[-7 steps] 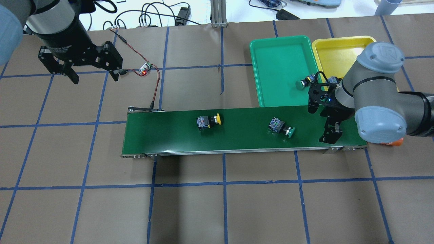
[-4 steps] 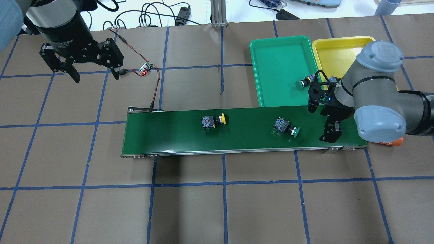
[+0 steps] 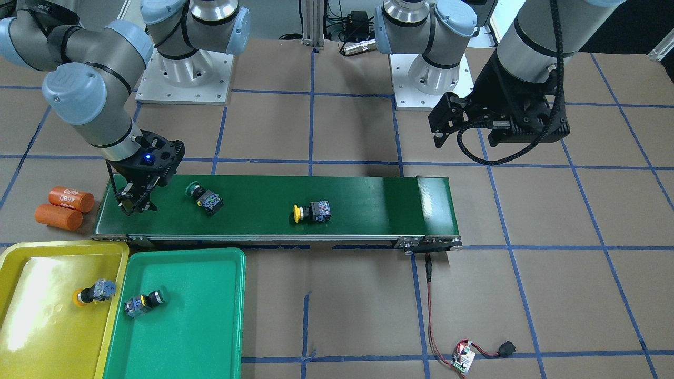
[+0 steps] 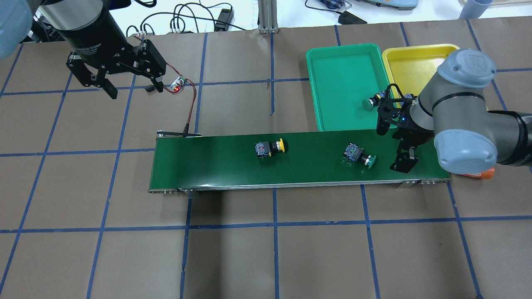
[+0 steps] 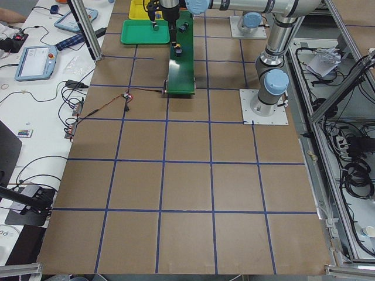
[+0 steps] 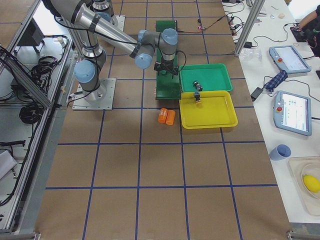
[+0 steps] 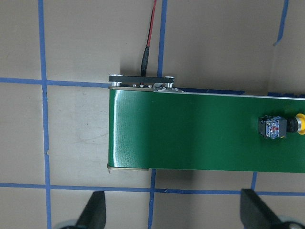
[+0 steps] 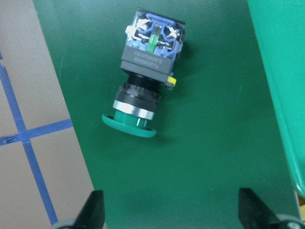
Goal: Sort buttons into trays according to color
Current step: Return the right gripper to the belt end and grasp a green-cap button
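The right gripper point(image 8: 170, 206) has its fingers spread above the belt point(image 8: 224, 152). The green button point(image 8: 143, 81) lies on its side just ahead of them (cap askew). Best to centre over its body before closing.

Only bare belt point(image 4: 208, 166) lies between my right gripper point(image 4: 391, 148) and the green button point(image 4: 359, 157). The green tray point(image 4: 320, 112) borders the belt's far edge, and orange cylinders point(image 3: 71, 199) lie just past its right end.
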Action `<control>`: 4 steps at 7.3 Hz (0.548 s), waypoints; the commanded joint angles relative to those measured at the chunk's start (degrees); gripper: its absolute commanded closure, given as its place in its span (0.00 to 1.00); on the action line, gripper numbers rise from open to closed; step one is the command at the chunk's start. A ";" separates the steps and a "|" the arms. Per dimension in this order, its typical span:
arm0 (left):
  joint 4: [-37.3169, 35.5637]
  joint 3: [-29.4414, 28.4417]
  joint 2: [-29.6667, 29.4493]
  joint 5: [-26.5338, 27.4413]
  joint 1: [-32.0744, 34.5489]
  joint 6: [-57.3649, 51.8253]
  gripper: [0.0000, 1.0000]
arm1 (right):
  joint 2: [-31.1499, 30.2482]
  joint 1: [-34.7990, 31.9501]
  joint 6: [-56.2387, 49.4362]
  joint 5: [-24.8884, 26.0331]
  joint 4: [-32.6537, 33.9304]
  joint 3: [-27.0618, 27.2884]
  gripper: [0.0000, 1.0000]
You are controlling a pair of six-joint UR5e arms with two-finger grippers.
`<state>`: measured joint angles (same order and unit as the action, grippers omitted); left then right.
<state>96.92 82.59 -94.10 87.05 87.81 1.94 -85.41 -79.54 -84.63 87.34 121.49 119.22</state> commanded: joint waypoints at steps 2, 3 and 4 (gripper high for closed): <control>-0.41 0.38 0.41 -0.03 0.78 -0.36 0.00 | 1.81 0.00 1.38 0.20 0.32 -0.13 0.00; -0.41 0.64 0.50 -0.03 0.78 -0.36 0.00 | 1.73 0.00 4.61 0.29 0.15 -0.13 0.00; -0.50 0.47 0.15 -0.03 0.78 -0.36 0.00 | 1.82 0.00 5.34 0.20 0.06 -0.04 0.00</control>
<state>96.50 83.05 -93.75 87.02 88.55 1.59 -83.79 -79.54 -81.12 87.56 121.64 119.12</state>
